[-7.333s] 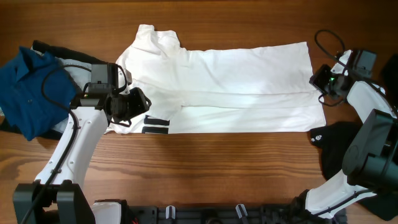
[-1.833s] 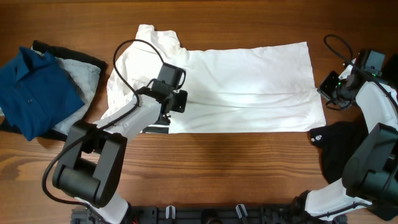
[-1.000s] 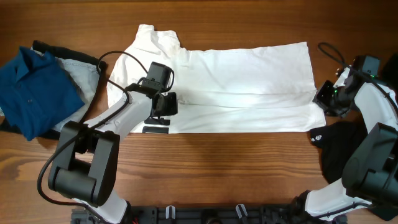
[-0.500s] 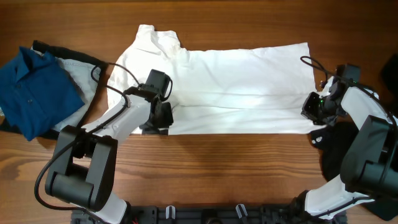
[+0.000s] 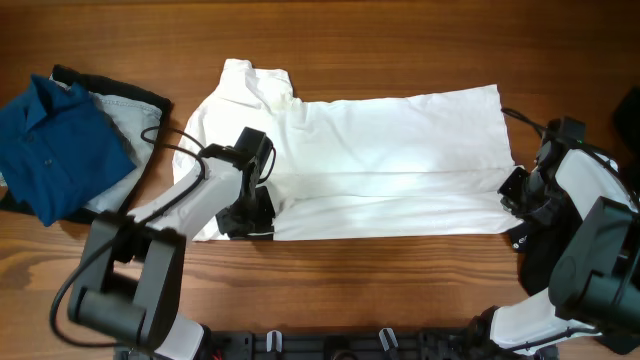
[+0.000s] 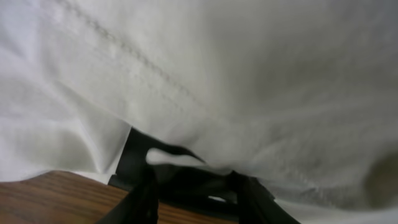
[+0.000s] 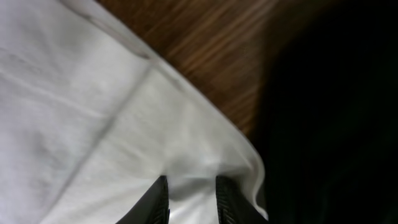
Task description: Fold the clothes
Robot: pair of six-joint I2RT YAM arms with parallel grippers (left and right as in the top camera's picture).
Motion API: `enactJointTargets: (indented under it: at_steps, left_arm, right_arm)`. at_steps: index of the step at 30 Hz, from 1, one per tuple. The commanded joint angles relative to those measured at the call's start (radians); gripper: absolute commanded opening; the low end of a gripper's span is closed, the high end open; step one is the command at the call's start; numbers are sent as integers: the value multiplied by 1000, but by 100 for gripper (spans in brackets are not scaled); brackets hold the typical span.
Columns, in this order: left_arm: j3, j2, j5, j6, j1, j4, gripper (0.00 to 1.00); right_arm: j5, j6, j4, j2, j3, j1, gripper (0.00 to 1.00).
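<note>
The white T-shirt [image 5: 400,160] lies flat across the table, collar to the left and hem to the right. My left gripper [image 5: 248,218] sits at its front left edge, by the black print bars [image 5: 256,231]. In the left wrist view its fingers [image 6: 196,186] straddle the edge, with white fabric [image 6: 249,74] and black print [image 6: 180,180] between them. My right gripper [image 5: 515,192] is at the front right hem corner. In the right wrist view its fingers [image 7: 191,186] are open over puckered white fabric [image 7: 93,112].
A blue shirt [image 5: 50,140] lies on a pale grey garment [image 5: 128,125] with black cloth [image 5: 70,75] beneath, at the far left. A black garment [image 5: 560,250] lies at the right front, beside the shirt corner, and it also shows in the right wrist view [image 7: 336,124].
Both grippers moved toward the front edge onto the shirt's front corners. The whole shirt has slid a little toward the front with them.
</note>
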Motion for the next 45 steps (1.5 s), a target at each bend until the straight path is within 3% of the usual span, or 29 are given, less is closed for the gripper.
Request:
enactJointTargets:
  at_steps: [1,3,4,6,12,17,25,28,30,34,36,38,40,45]
  left_arm:
    - [21,-146,-87,-16,10,31,53]
    - [68,-214,-93,62,41,92,71]
    - [103,-238,-92,103,70,129,75]
    - [167,-241,-75,150,129,174,75]
    - [294,-83,120,285,322,440,75]
    - [316,138,149,343,348,762,78]
    - [540,462,163,372,350,762,78]
    - [545,501,163,372,349,749,66]
    - [545,513,163,372,349,732,63]
    - [545,514,163,372,348,702,36]
    - [544,515,163,372,348,694,31]
    - [545,515,163,372,348,694,15]
    - [545,515,163,372,348,694,7]
    - [545,496,171,357,348,684,4]
  right_arm:
    - [-4,-2,7,-100,9,-10,27]
    - [-83,-68,15,-151,45,-10,33]
    - [-144,-96,21,-186,68,-10,38]
    - [-240,-136,41,-229,95,-9,51]
    - [-348,-177,45,-254,136,3,54]
    - [-348,-177,54,-254,136,21,54]
    - [-335,-174,35,-254,136,21,54]
    - [-333,-173,40,-254,136,21,53]
    - [-333,-173,40,-254,136,21,53]
    - [-333,-173,39,-254,136,21,53]
    - [-333,-173,39,-254,136,21,53]
    - [-333,-173,38,-254,136,21,51]
    - [-333,-174,38,-254,136,21,49]
    - [-333,-175,27,-249,136,21,45]
